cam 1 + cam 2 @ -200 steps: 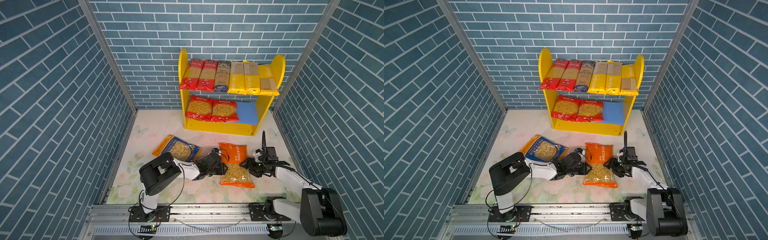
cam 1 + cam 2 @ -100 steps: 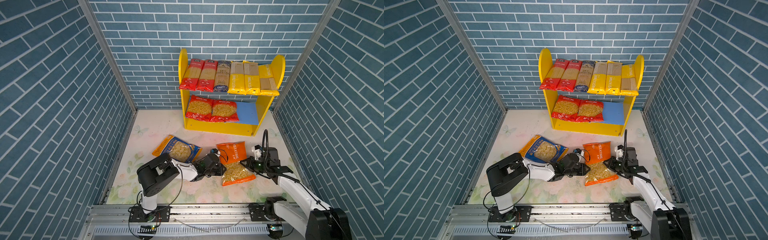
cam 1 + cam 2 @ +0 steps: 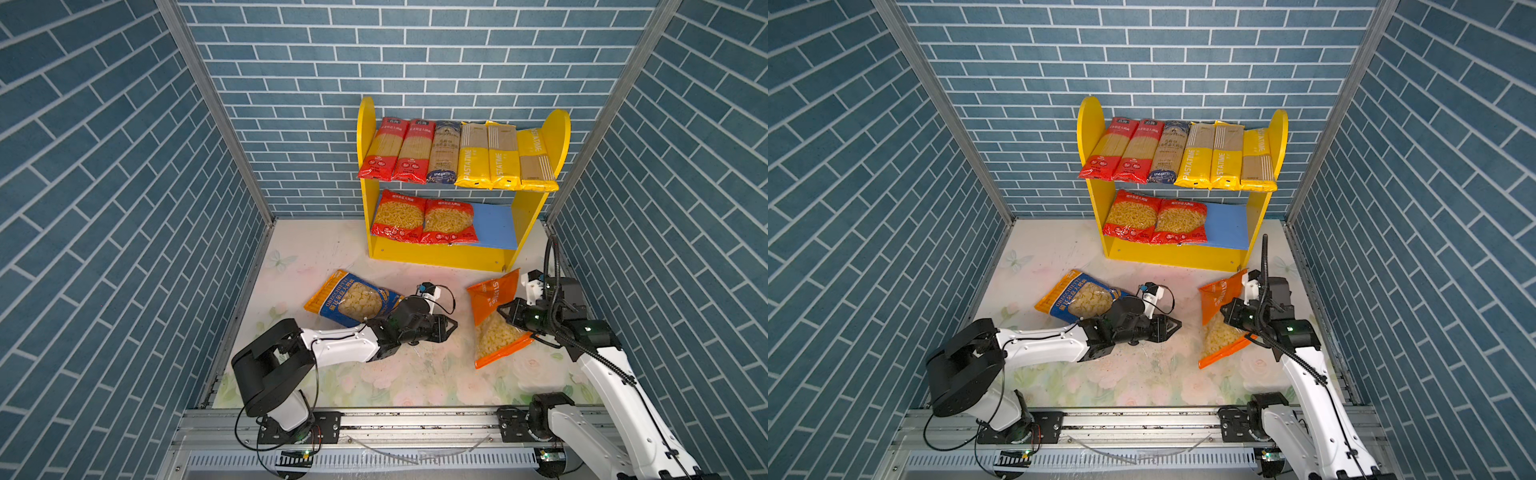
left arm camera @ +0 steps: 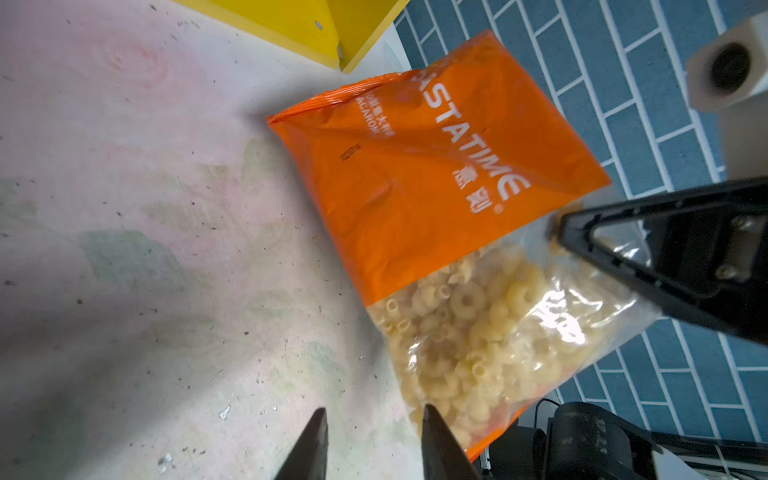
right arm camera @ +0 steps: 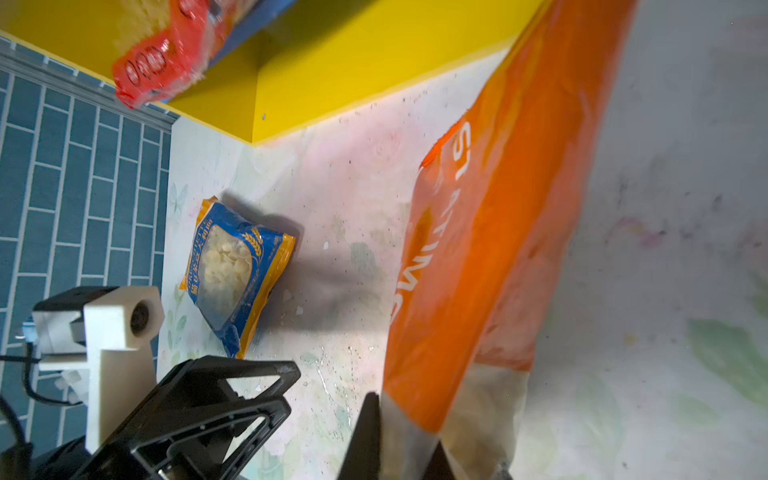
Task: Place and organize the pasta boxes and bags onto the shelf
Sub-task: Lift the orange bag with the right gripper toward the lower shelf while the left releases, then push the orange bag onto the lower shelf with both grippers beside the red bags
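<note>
On shelf (image 3: 440,258): 6 spaghetti pks (image 3: 446,151), 2 bags (image 3: 398,216)

The small wooden shelf with yellow round-topped sides (image 3: 366,137) holds six long glossy spaghetti packets (image 3: 457,156) side by side on its upper board: two red, one dark blue, three yellow. Two red short-pasta bags (image 3: 424,218) lie on the left part of its blue lower board. A blue-and-orange pasta bag (image 3: 353,298) lies flat on the floor in front. Right of it, an orange macaroni bag (image 3: 492,293) is raised on edge and tilted, its clear window lowest.
</note>
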Controlling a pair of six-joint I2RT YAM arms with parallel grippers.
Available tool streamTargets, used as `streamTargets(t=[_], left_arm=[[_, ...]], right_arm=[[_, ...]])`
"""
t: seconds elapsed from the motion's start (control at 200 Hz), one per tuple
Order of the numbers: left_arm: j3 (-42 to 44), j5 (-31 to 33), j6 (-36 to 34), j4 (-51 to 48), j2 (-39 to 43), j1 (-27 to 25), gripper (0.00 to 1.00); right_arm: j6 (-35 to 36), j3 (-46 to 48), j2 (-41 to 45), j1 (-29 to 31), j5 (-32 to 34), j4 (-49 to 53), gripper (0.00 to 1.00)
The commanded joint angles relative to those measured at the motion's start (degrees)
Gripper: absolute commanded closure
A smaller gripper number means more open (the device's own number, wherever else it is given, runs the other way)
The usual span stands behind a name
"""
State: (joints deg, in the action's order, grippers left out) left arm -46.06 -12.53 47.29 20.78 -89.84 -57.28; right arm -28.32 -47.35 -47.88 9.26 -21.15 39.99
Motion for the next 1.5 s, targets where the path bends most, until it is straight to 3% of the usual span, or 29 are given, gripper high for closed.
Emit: streamTargets(t=[0.0, 0.41, 0.6, 0.715, 0.895, 1.245, 1.496], left_arm=[[-1.7, 1.8, -4.5, -5.6, 2.6, 0.3, 0.6], [-0.7, 3.6, -5.5, -6.4, 4.7, 0.3, 0.57], [-4.6, 0.1, -3.6, -1.5, 1.3, 3.3, 0.49], [-9.6, -3.3, -1.0, 4.4, -2.6, 5.9, 0.45], [-18.0, -5.0, -3.0, 2.5, -7.7, 7.6, 0.42], [-20.2, -5.6, -3.0, 2.5, -10.6, 11.0, 0.42], [-26.6, -6.2, -6.1, -2.7, -15.4, 11.6, 0.42]], right_arm=[[7.1, -9.7, -0.2, 0.2, 3.3, 1.3, 1.0], [12.0, -28.4, -11.8, 0.3, 8.3, -11.5, 1.0], [14.8, -26.8, -14.6, 0.4, 10.3, -23.6, 1.0], [15.0, -22.9, -16.1, 0.1, 9.9, -36.0, 1.0], [15.4, -23.6, -20.5, -0.1, 8.8, -46.9, 1.0], [12.7, -24.5, -26.8, -0.6, 0.2, -54.1, 1.0], [16.9, -25.5, -30.4, -1.2, -3.0, -54.3, 1.0]])
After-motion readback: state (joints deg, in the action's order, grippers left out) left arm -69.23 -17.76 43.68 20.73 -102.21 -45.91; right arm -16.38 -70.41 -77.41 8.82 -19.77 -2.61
